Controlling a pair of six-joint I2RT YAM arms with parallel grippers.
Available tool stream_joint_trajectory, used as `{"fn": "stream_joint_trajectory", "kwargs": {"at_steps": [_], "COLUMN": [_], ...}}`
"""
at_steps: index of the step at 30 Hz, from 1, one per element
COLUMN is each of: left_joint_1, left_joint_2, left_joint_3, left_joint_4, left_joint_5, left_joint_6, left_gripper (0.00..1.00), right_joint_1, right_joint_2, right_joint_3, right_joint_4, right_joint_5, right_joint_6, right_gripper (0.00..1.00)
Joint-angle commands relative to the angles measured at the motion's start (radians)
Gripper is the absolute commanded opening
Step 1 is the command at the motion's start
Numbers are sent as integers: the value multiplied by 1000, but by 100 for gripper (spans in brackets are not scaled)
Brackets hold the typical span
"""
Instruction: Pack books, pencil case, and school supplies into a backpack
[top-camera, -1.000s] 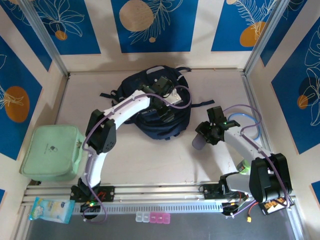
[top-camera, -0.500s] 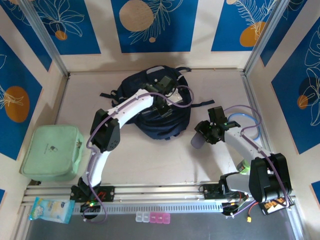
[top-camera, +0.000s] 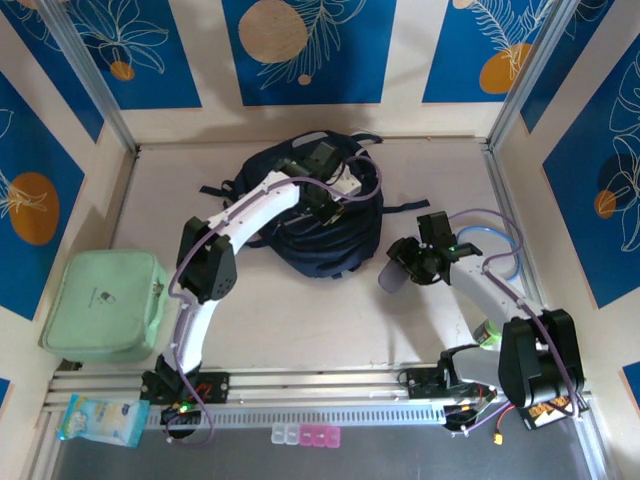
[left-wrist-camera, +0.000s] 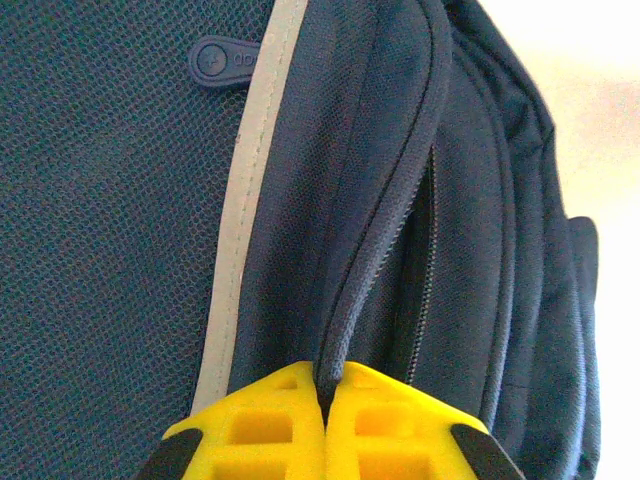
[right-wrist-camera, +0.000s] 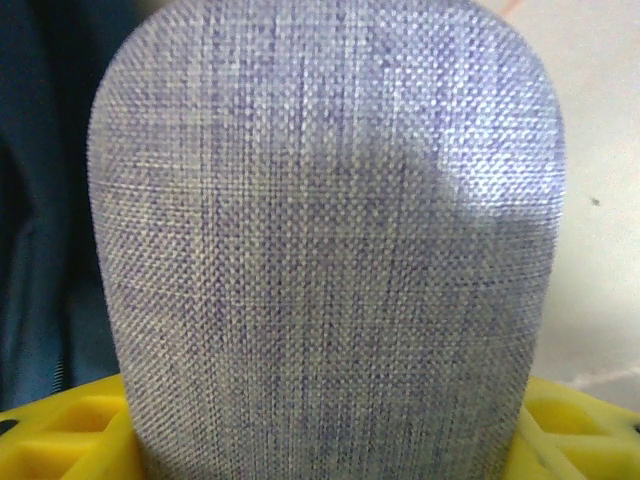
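L jaws: fully closed, pinching a fold of backpack (left-wrist-camera: 120, 250) fabric beside the zip; pale grey stripe just left of the fold.
R jaws: part open, clamped on both sides of pencil case (right-wrist-camera: 320, 220), rounded end sticking out past the tips.
backpack pos: lying on bench (top-camera: 300, 330), mid-rear, L arm reaching over it.
pencil case pos: held near the pack's right edge.
green box (top-camera: 100, 305): left side of bench, well apart from pack.

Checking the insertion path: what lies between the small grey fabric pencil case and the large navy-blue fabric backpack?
In the top view, bare beige tabletop separates the pencil case from the backpack.
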Motion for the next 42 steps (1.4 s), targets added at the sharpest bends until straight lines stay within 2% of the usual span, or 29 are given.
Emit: {"fn": "stream_joint_trajectory", "kwargs": {"at_steps": [1, 4, 8, 10, 13, 15, 19, 24, 32, 42], "left_joint_1": [25, 26, 17, 7, 2, 1, 4, 21, 37, 47], "left_joint_2": [-98, -142, -185, -196, -207, -216, -236, -228, -226, -224], "left_joint_3": [41, 40, 47, 50, 61, 76, 80, 84, 83, 84], "left_joint_4": [27, 59, 99, 123, 160, 177, 228, 239, 255, 270], "left_joint_5": [100, 144, 299, 327, 316, 272, 220, 192, 212, 234], "left_joint_6": [-70, -108, -159, -193, -259, -299, -343, -415, -464, -479], "left_gripper": [0, 0, 0, 0, 0, 0, 0, 0, 0, 0], "right_joint_1": [-12, -14, -7, 8, 35, 42, 50, 95, 129, 122], "right_joint_2": [-60, -76, -43, -15, 47, 107, 220, 296, 332, 446], "right_joint_3": [-18, -13, 41, 83, 155, 214, 303, 412, 454, 531], "right_joint_4": [111, 194, 318, 359, 392, 355, 357, 258, 142, 198], "right_joint_5": [-92, -162, -281, -303, -298, -273, -317, -290, -225, -290], "right_joint_6": [-22, -28, -14, 7, 45, 106, 184, 239, 296, 281], "right_gripper": [60, 60, 60, 60, 60, 60, 59, 60, 63, 71]}}
